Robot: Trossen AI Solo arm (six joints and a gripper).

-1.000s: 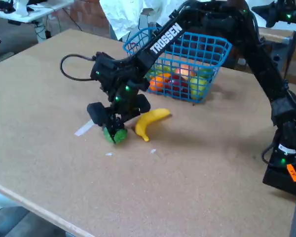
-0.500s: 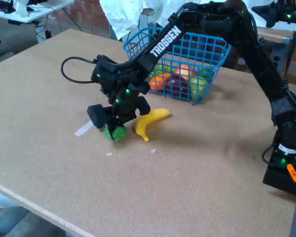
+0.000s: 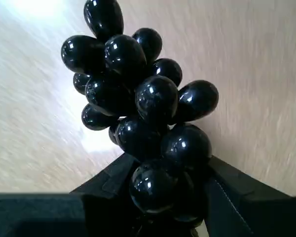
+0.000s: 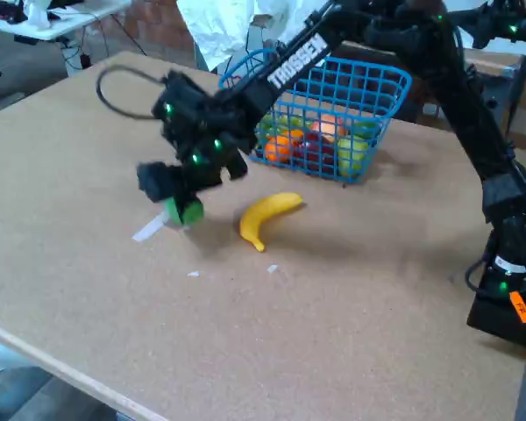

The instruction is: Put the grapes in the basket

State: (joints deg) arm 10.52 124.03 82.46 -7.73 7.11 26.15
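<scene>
The black end effector (image 4: pixel 177 203) is clamped on the small bunch of glossy dark purple-black toy grapes (image 3: pixel 140 118), holding it clear of the light brown particle-board tabletop (image 4: pixel 351 316). In the wrist view the two dark fingers (image 3: pixel 237 197) close on the lower berries while the rest of the bunch juts out above a blurred stretch of board. In the fixed view only the bright green leafy part shows below the end effector, a gap between it and the surface.

A yellow toy banana (image 4: pixel 266 217) lies just to the right, apart from the grapes, and a pale strip of tape (image 4: pixel 149 230) lies just below-left of them. The blue wire-mesh rectangular basket (image 4: pixel 379 98) stands farther back and to the right, near the tabletop's far edge, already holding several coloured fruits; the arm crosses in front of its left rim. Bare board runs wide toward the near edge and the left corner.
</scene>
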